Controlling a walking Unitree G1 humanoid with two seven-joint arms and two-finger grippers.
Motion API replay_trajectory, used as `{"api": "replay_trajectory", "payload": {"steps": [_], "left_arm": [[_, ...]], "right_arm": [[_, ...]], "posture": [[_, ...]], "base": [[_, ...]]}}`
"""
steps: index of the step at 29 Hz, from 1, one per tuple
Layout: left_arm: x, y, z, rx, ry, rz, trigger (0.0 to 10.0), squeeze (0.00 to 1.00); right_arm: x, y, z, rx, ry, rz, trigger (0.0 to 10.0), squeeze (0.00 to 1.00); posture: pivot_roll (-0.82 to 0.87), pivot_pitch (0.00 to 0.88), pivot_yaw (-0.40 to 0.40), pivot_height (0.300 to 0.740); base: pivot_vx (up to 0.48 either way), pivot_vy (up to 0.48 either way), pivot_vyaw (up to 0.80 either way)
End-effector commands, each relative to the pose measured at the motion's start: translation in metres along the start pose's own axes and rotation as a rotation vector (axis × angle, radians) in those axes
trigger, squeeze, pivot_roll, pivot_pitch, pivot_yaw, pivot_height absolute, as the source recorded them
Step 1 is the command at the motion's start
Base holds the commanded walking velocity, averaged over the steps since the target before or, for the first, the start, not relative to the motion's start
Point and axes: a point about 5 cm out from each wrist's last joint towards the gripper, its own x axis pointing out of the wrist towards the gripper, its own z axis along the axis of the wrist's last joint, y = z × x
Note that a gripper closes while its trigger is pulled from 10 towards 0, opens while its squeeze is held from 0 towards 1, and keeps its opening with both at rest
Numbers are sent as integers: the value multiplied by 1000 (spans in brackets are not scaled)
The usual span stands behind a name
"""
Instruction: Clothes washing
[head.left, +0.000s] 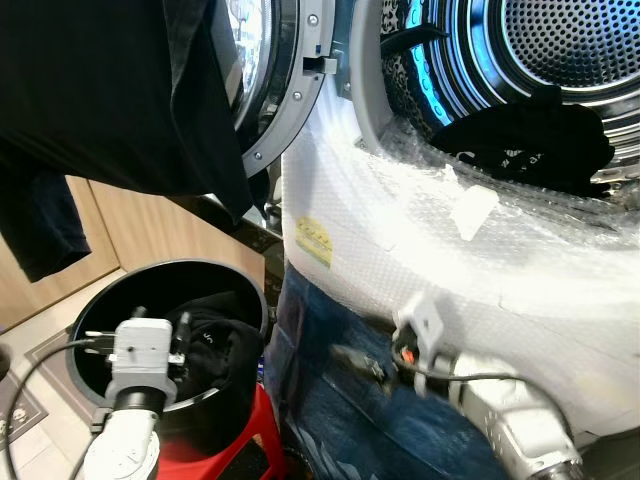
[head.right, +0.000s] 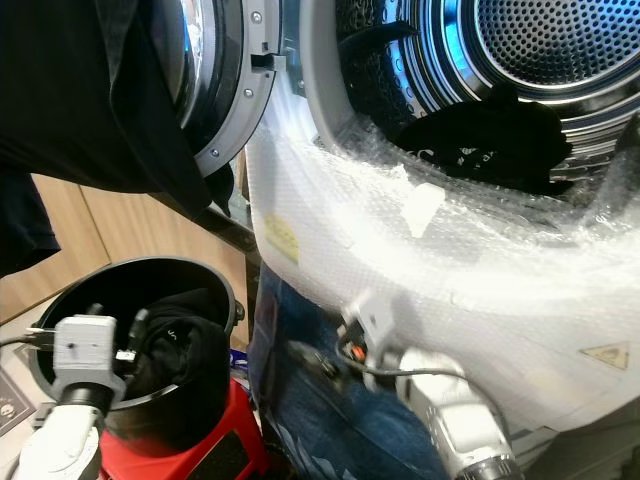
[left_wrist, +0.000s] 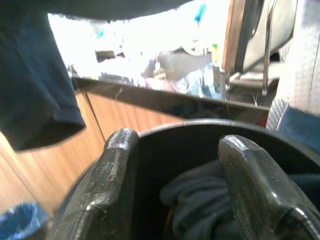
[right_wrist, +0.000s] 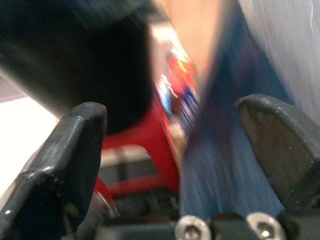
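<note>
Left gripper fingers spread wide, empty, poised at the rim of the black bucket, pointing into it. Left arm rises from the near left, wrist upright over the bucket's near edge. Right gripper also wide open, holding nothing, fingers framing the blue film on the washer front with the red stool beyond, blurred. Right arm low at near right, angled toward the washer's lower front, cable along it. Bucket sits on the red stool and holds dark clothes bunched at the bottom. Above it a black shirt hangs draped over the open washer door, a darker sleeve dangling at far left. Washer front wrapped in bubble wrap, yellow sticker on it. Farthest, the lit drum holds a black garment lying at the drum mouth.
</note>
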Motion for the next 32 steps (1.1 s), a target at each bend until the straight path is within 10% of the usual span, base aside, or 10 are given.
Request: {"api": "replay_trajectory", "payload": {"steps": [1, 5, 8, 9, 12, 13, 15, 16, 17, 32], "left_arm": [[0, -2, 8, -19, -10, -45, 10000, 0], [2, -8, 8, 2, 30, -204, 10000, 102], [2, -7, 4, -16, 78, -222, 10000, 176], [10, -3, 3, 5, 72, -218, 10000, 0], [19, -7, 3, 17, 58, -267, 10000, 0], [22, -16, -1, -8, 74, -333, 10000, 0], [22, -19, -2, -37, 81, -351, 10000, 106], [21, -24, -1, -75, 79, -369, 10000, 878], [21, -26, -1, -77, 80, -380, 10000, 1000], [36, -43, -17, -65, 142, -595, 10000, 1000]], "right_arm": [[1, -9, -17, -31, 81, -105, 10000, 1000], [-10, -32, -67, -59, 406, -543, 10000, 1000], [-9, -25, -85, -160, 478, -558, 10000, 1000], [-9, -13, -103, -107, 509, -560, 10000, 1000], [-11, 2, -124, -62, 574, -549, 10000, 1000], [-15, 14, -142, -65, 654, -544, 10000, 0], [-17, 17, -146, -54, 666, -555, 10000, 0], [-19, 20, -152, 15, 667, -596, 10000, 0], [-21, 21, -154, 38, 671, -610, 10000, 0], [-42, 41, -189, 38, 832, -553, 10000, 0]], "posture": [[337, 11, -93, 740], [344, 6, -88, 740], [348, 3, -85, 740], [360, 0, -83, 740], [379, 0, -82, 740], [367, 0, -73, 740], [367, 0, -73, 740], [368, 0, -74, 740], [368, 0, -74, 740], [346, 0, -75, 740]], "base": [[0, 0, 0], [0, 0, 0], [0, 0, 0], [0, 0, 0], [0, 0, 0], [0, 0, 0], [0, 0, 0], [0, 0, 0], [0, 0, 0], [0, 0, 0]]}}
